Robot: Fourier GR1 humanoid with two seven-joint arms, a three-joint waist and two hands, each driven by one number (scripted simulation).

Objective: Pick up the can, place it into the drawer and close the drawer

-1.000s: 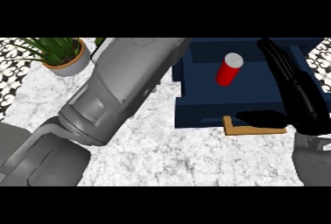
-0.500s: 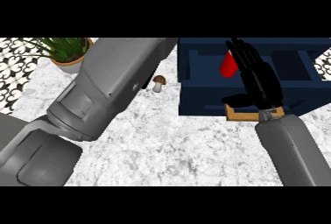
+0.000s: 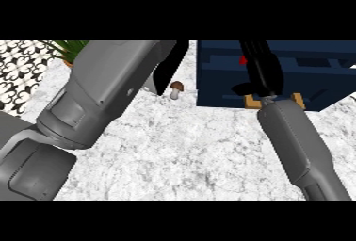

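The head view looks steeply down on a marbled table [image 3: 188, 150] with a dark blue drawer [image 3: 222, 75] standing open at upper right. The right hand [image 3: 261, 70] reaches into the drawer from the forearm below, its black fingers stretched long toward the drawer's far side. Only a sliver of the red can [image 3: 242, 60] shows at the hand's left edge, inside the drawer, so its long axis cannot be read, nor whether the fingers are wrapped round it or merely lie alongside. The can sits touching or just left of this hand, and the right arm is plainly the nearer one. The left hand [image 3: 170, 63] is out of view. A small brown mushroom [image 3: 176, 89] stands beside the drawer, and a potted plant [image 3: 69, 49] shows at upper left.
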